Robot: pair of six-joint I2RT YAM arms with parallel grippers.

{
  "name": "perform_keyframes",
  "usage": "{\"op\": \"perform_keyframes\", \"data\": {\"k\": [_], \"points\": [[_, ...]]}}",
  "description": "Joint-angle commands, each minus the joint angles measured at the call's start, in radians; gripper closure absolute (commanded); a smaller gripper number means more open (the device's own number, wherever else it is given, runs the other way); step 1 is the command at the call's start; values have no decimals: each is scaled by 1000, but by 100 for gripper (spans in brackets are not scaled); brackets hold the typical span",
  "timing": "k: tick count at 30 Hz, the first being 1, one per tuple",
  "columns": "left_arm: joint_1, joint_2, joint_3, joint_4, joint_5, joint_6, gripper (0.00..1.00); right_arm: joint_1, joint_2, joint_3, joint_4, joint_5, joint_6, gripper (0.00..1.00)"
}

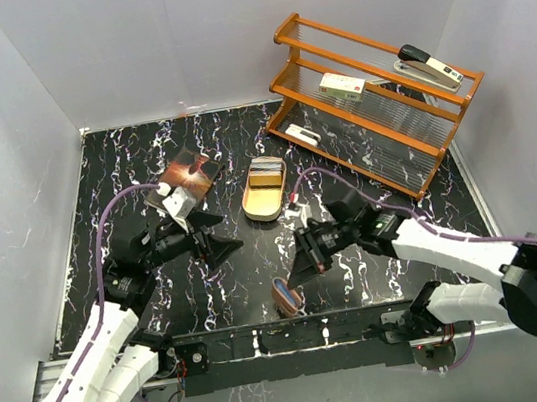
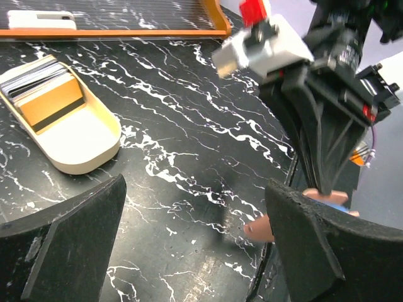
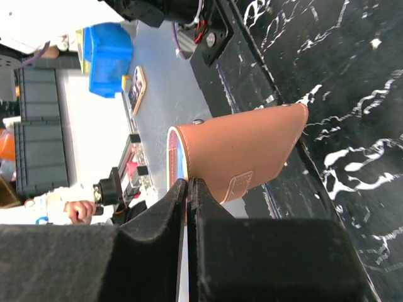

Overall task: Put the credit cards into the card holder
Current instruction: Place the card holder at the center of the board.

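The left arm (image 1: 107, 336) and right arm (image 1: 458, 253) both reach forward and inward. The left gripper (image 1: 219, 233) points right, its 2 fingers (image 2: 63, 239) spread wide with nothing between them. The right gripper (image 1: 295, 268) angles down and left, its fingers (image 3: 157, 217) closed on the card holder.

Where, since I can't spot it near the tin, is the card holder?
Top view: the card holder is held up off the table near its near edge, roughly centre, in the right pincer.
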Motion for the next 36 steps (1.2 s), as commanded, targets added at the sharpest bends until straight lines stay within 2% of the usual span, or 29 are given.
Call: {"op": "perform_keyframes", "data": {"k": [1, 4, 7, 10, 14, 18, 21, 24, 28, 33, 36], "points": [[5, -49, 9, -50, -81, 22, 9, 70, 102, 49, 184, 8, 6, 100], [4, -64, 1, -62, -124, 21, 9, 69, 223, 122, 69, 33, -117, 100], [4, -66, -2, -69, -177, -7, 9, 70, 332, 214, -104, 140, -269, 100], [4, -69, -11, -54, -241, -79, 9, 68, 422, 292, -220, 263, -332, 100], [5, -69, -17, -35, -302, -135, 9, 68, 471, 358, -280, 405, -369, 97], [5, -77, -4, -58, -389, -181, 9, 66, 511, 446, -329, 610, -379, 95], [5, -71, 10, -112, -468, -230, 8, 67, 558, 491, -337, 654, -400, 86], [5, -51, 35, -172, -505, -256, 8, 67, 594, 555, -395, 732, -388, 78], [4, -23, 58, -202, -536, -280, 8, 68, 566, 596, -429, 769, -317, 62], [4, -19, 80, -231, -591, -272, 8, 69, 542, 660, -538, 925, -131, 58], [5, -23, 92, -257, -622, -241, 7, 89, 519, 643, -523, 935, -50, 57]]}}
